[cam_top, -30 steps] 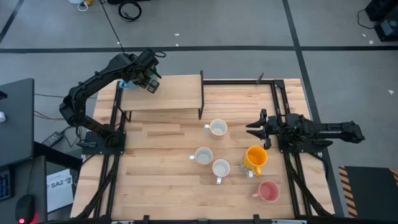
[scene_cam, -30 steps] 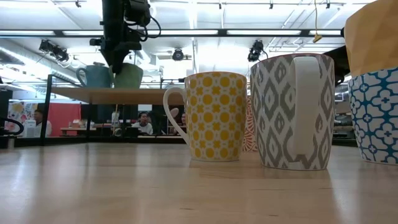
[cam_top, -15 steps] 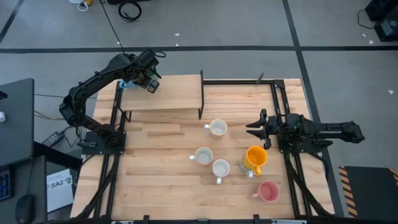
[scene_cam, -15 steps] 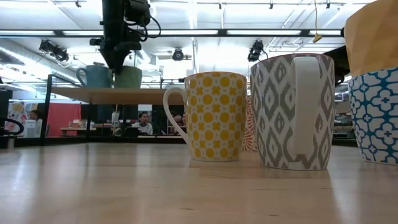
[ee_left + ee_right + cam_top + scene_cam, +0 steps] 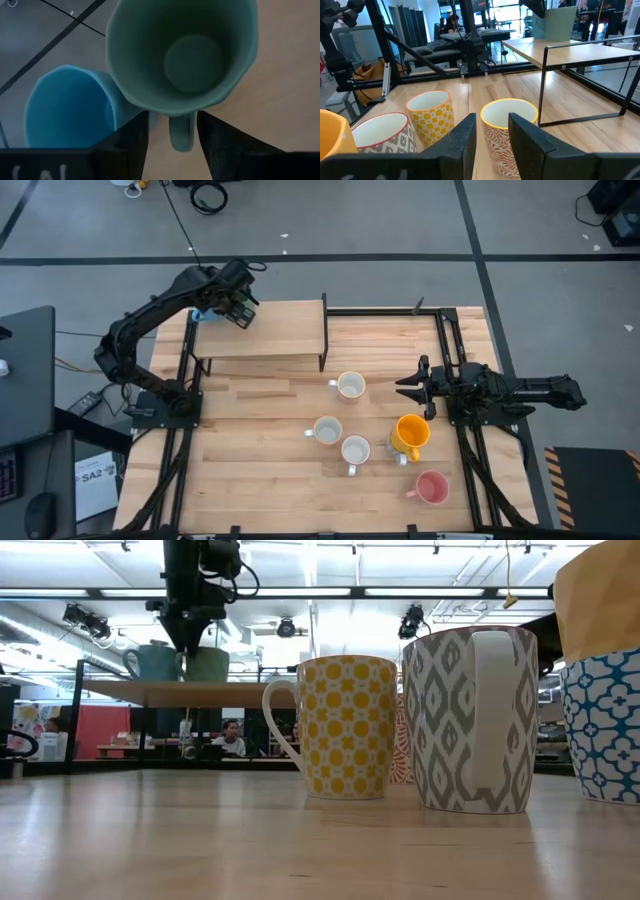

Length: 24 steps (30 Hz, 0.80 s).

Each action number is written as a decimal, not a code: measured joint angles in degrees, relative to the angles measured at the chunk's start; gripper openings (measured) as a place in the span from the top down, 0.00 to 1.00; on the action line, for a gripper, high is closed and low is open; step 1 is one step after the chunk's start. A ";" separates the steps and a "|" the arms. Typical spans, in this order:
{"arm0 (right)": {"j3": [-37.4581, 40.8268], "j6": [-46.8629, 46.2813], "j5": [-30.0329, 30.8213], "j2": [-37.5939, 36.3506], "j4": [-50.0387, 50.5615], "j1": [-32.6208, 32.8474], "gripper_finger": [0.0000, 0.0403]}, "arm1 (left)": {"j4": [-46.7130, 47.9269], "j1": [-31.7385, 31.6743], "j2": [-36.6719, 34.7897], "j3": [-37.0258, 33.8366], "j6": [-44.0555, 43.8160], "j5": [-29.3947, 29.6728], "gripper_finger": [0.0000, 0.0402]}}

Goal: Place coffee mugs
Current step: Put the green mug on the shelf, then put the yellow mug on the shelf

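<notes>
A green mug [image 5: 185, 55] and a blue mug [image 5: 65, 110] stand upright on their bases at the far left corner of the raised wooden shelf [image 5: 270, 330]. They also show in the low view, green [image 5: 208, 663] and blue [image 5: 150, 662]. My left gripper [image 5: 172, 137] is open above the green mug and points down, with one finger on either side of its handle [image 5: 181, 132]. My right gripper [image 5: 408, 387] is open and empty at the table's right. Three white mugs [image 5: 350, 386], a blue-patterned mug with an orange-yellow mug [image 5: 411, 432] stacked on it, and a pink mug [image 5: 432, 487] stand on the table.
The shelf stands on black metal legs [image 5: 323, 340] over the table's far left part. Black frame rails [image 5: 450, 340] run along the table's sides. In the low view the patterned mugs [image 5: 345, 725] [image 5: 470, 720] stand close together near the front. People sit in the room beyond.
My left gripper has risen slightly over the green mug. The mugs have kept still.
</notes>
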State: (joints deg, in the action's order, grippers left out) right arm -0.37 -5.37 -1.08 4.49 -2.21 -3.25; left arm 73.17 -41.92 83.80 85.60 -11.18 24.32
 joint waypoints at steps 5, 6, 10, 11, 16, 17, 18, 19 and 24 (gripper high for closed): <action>0.00 -0.92 -0.02 0.00 -3.11 0.00 0.71 | 2.17 0.51 -0.38 2.62 0.29 -2.38 0.57; 0.00 -1.06 -0.01 -0.01 -3.88 0.00 0.71 | 2.53 0.72 -0.39 3.29 0.30 -3.35 0.57; -0.01 -1.79 0.00 -0.02 -7.36 0.00 0.71 | 3.18 2.21 -1.43 4.96 0.27 -7.67 0.57; -0.01 -2.91 0.00 -0.02 -8.45 0.00 0.71 | 2.91 2.86 -1.90 5.01 0.25 -8.65 0.57; 0.01 -9.39 1.29 -0.02 -14.13 0.00 0.71 | 2.06 7.93 -3.53 4.99 -0.13 -11.02 0.57; 0.01 -9.96 1.37 -0.02 -14.89 0.00 0.71 | 1.75 9.11 -3.74 4.99 -0.15 -11.12 0.57; 0.01 -10.58 1.42 0.00 -15.40 0.00 0.71 | 1.29 10.55 -3.95 4.99 -0.15 -11.10 0.57; -0.07 -11.20 1.44 0.00 -15.79 0.00 0.71 | 0.63 11.99 -3.99 4.99 -0.15 -11.14 0.57; -2.88 -11.56 1.27 0.59 -15.66 0.00 0.71 | -3.27 19.04 -4.04 4.99 -0.06 -11.18 0.57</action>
State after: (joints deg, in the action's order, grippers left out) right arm -3.25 -16.93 0.19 5.08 -17.86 -3.25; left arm 69.90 -22.89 79.77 90.59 -11.25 13.13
